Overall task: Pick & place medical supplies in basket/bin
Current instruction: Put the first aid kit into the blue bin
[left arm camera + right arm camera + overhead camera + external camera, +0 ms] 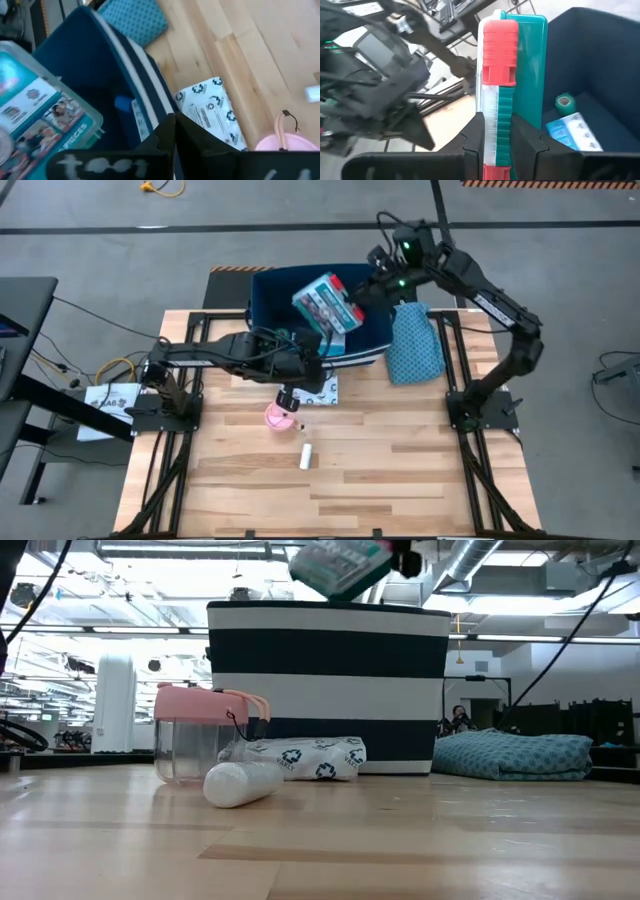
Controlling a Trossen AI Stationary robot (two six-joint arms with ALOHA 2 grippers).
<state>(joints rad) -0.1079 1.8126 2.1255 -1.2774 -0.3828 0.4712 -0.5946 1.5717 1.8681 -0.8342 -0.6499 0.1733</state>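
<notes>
Pale wood planks made up the table [400,470], on a black frame over grey concrete floor [100,220]. At upper centre of the high view the right gripper [362,292] pinched a teal-and-red plastic case [327,302] above the navy striped bin [270,295]. The left gripper [287,395], jaws pressed together, hung by the pink-lidded cup [277,417]. A white tube [306,456] lay lower centre. Ducts and lights filled the room behind.

The word "PIECES" on the teal case is clear enough to read.
</notes>
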